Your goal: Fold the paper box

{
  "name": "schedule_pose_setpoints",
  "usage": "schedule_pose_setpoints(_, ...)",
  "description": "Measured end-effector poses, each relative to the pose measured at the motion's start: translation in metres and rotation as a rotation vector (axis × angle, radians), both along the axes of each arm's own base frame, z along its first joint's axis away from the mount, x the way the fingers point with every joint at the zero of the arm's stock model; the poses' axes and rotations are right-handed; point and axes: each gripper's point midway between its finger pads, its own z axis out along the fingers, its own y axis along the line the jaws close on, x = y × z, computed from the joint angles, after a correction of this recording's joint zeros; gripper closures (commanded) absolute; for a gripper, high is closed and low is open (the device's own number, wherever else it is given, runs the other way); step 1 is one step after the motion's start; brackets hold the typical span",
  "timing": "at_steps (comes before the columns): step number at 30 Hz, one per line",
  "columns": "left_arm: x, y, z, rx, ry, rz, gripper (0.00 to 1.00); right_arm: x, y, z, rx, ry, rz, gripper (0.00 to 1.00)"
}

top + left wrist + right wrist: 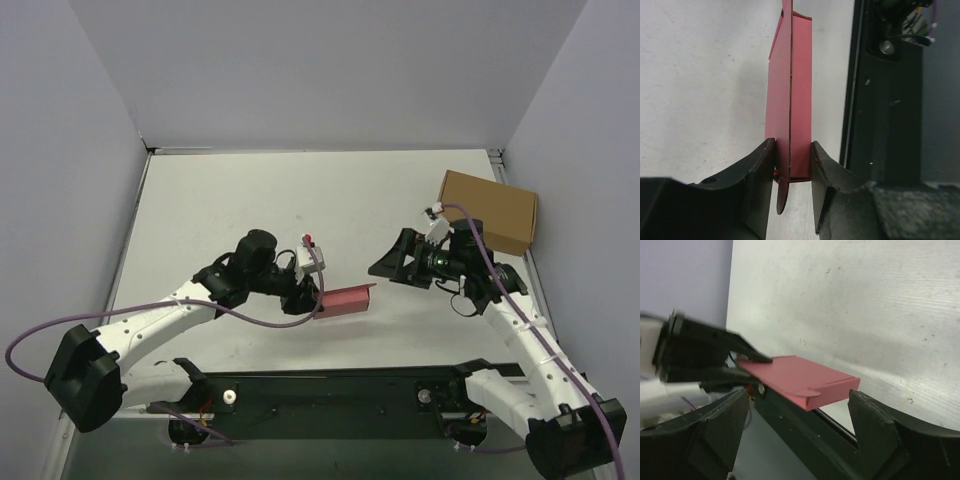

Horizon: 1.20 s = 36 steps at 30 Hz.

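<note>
The paper box (346, 297) is a small pink-red folded card, flat and closed, held level well above the table near the front middle. My left gripper (312, 298) is shut on its left end. In the left wrist view the box (790, 95) stands edge-on between both fingers (760, 170), with a rounded tab hanging below. My right gripper (386, 262) is open, just right of the box's free end and not touching it. In the right wrist view the box (800, 377) lies between and beyond the wide-spread fingers (865, 420), and the left gripper (715, 357) clamps its far end.
A larger brown cardboard box (490, 210) sits at the back right by the wall. The black base rail (340, 385) runs along the table's near edge, in front of the held box. Grey walls enclose the white table (260, 200) on three sides.
</note>
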Motion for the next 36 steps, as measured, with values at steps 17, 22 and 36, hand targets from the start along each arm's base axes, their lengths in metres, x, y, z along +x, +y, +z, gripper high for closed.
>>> schedule_pose_setpoints(17,-0.038,-0.002,0.023,-0.122,0.384,-0.264,0.69,-0.064,0.042,0.026,-0.466,-0.643,0.525,0.17)
schedule_pose_setpoints(22,-0.043,0.000,0.026,-0.134,0.416,-0.286,0.69,-0.072,0.066,0.031,-0.513,-0.705,0.665,0.38)
schedule_pose_setpoints(36,-0.044,0.001,0.027,-0.138,0.442,-0.290,0.69,-0.092,0.080,0.016,-0.573,-0.689,0.840,0.36)
